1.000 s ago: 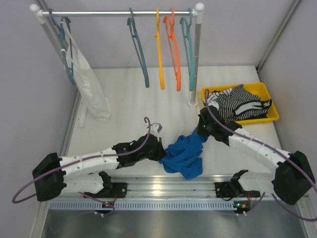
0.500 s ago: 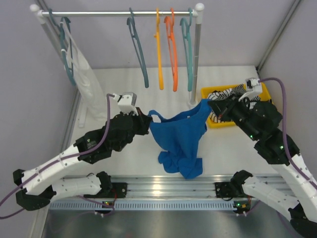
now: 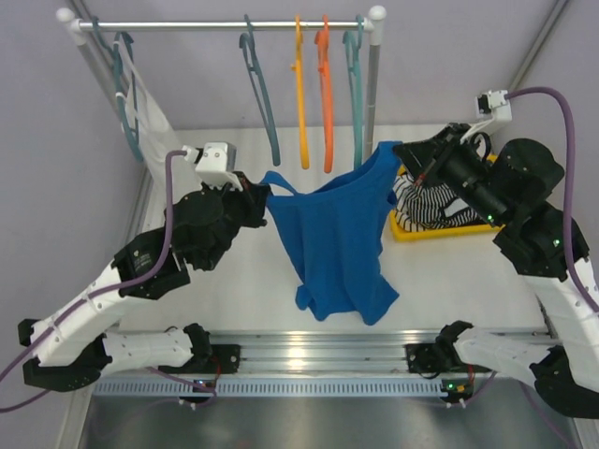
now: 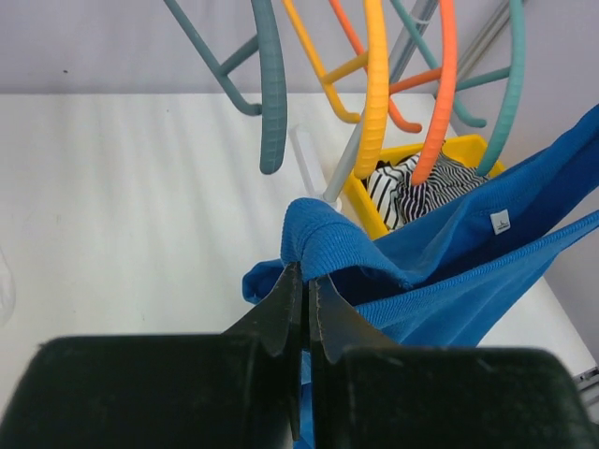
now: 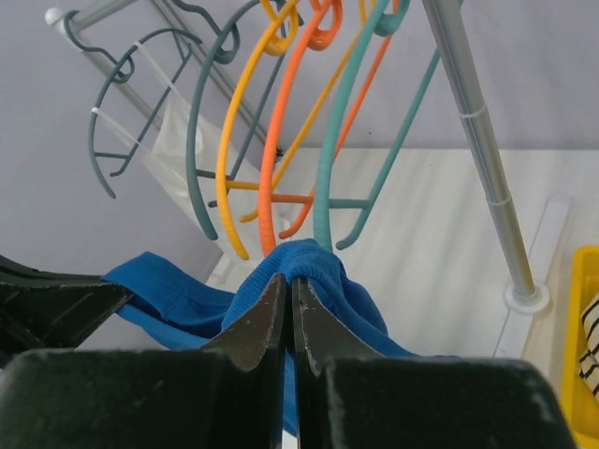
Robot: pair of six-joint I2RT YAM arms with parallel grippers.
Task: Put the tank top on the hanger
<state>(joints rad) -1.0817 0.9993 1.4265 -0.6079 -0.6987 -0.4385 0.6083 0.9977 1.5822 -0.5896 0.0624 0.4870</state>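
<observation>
Top external view: a bright royal-blue fabric tank top [image 3: 332, 238] hangs spread in the air between two robot arms, above the white counter [image 3: 234, 281] and in front of a metal clothes rail [image 3: 225, 25]. The left hand [image 3: 257, 195] is pinched tight on one shoulder strap and the right hand [image 3: 401, 170] is pinched tight on the other, so the neckline sags between them and the hem drops toward the counter's near edge. Both wrist views show each pair of fingers closed with a fold of blue strap bunched at the tips. The thin dark slate-teal plastic hanger [image 3: 271, 131] hangs by its hook on the rail behind the left strap, apart from the fabric, beside a yellow-orange hanger [image 3: 301, 94] and an orange hanger [image 3: 325, 94]. At right, a yellow plastic tray [image 3: 440, 234] holds a black-and-white striped garment [image 3: 430, 206].
</observation>
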